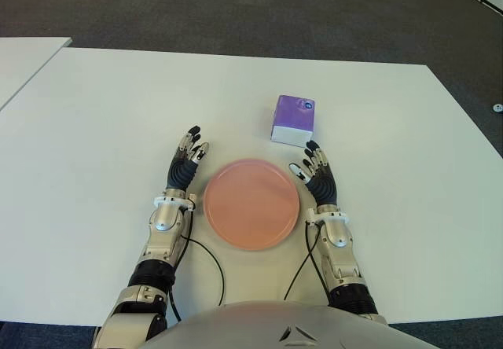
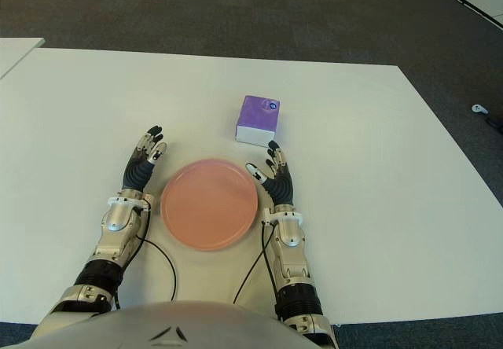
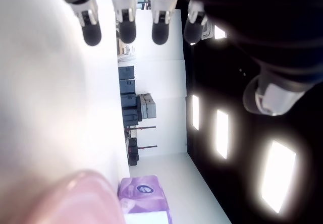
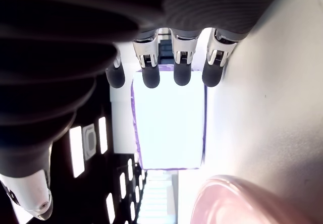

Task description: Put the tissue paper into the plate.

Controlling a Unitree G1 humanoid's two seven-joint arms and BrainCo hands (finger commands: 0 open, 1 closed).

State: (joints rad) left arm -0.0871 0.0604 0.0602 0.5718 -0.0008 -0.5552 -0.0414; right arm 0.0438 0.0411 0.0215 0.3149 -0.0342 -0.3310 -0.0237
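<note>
Tissue pack (image 1: 293, 119): beyond the plate (image 1: 251, 203), on the table (image 1: 94, 129).
Right hand (image 1: 317, 177): fingers spread, nothing held, near the pack.
Left hand (image 1: 185, 165): fingers spread, nothing held.

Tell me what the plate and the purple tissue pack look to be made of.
The plate looks like matte plastic or melamine: even salmon-pink colour, soft sheen, thin raised rim, though glazed ceramic is possible. The tissue pack seems wrapped in thin printed plastic film: purple top with a printed label, white side, soft rounded edges.
</note>
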